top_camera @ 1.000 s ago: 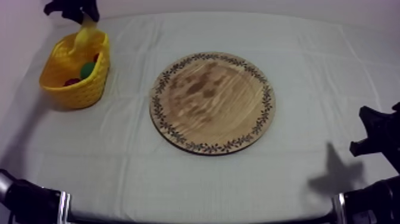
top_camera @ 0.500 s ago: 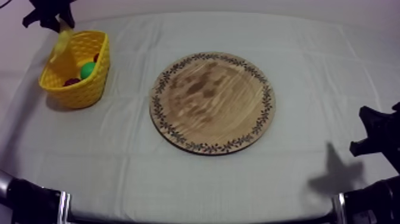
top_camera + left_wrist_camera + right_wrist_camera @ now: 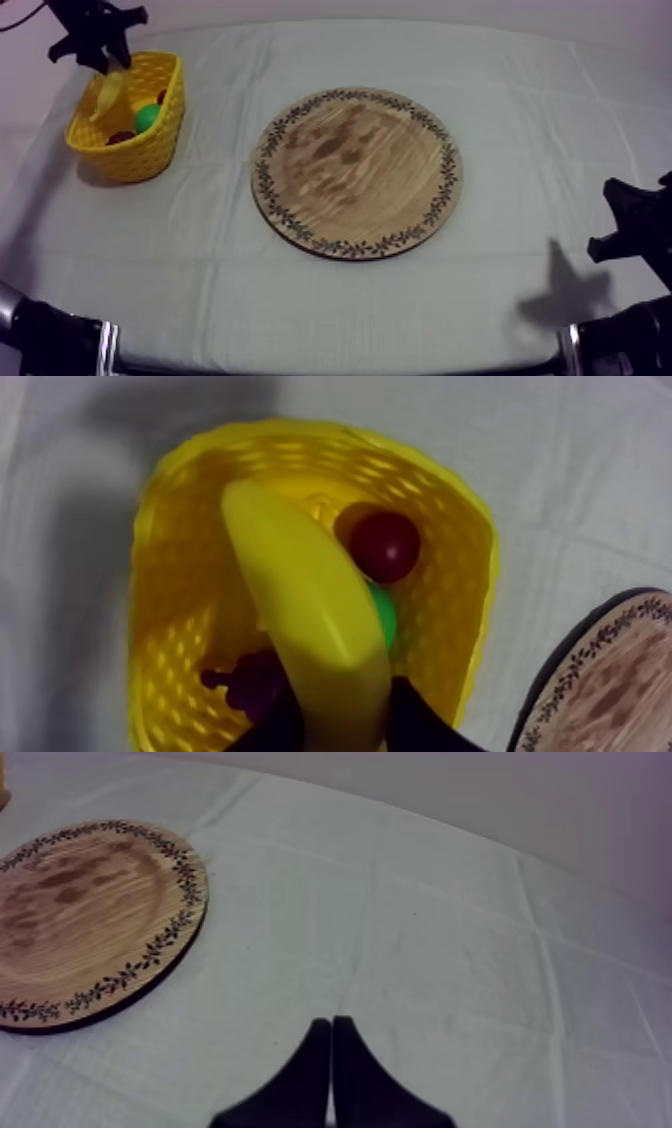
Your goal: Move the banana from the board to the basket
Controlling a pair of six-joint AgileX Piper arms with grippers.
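Nearest, along the lower left and lower right edges of the overhead frame: black parts of the two arms. Just above them, at the right edge: black two-fingered right gripper, held well above the grey-white tablecloth, well apart from everything else. From its own wrist camera: fingers pressed together into one narrow wedge, closed on itself, with cloth beneath and the board off to one side.

In the centre of the overhead frame: round wooden board with a dark leaf-patterned rim, lying flat on the cloth, whole face in plain view.

Farther back, at the upper left of the overhead frame: yellow woven basket, upright on the cloth, well apart from the board. Inside: a round green toy fruit. From the left wrist camera, also a small red fruit just beside the green one, and a dark purple bunch of grapes low in the basket.

Farthest, in the upper left corner of the overhead frame: black left gripper, hovering above the basket's far rim, clamped on the upper end of a long yellow toy banana. Banana hanging slightly tilted, lower end down inside the basket mouth, next to the green fruit. From the left wrist camera: one black finger on each side of the banana, the banana stretching over the grapes and partly covering the green fruit. Contact between the banana's tip and the basket floor: impossible to tell.
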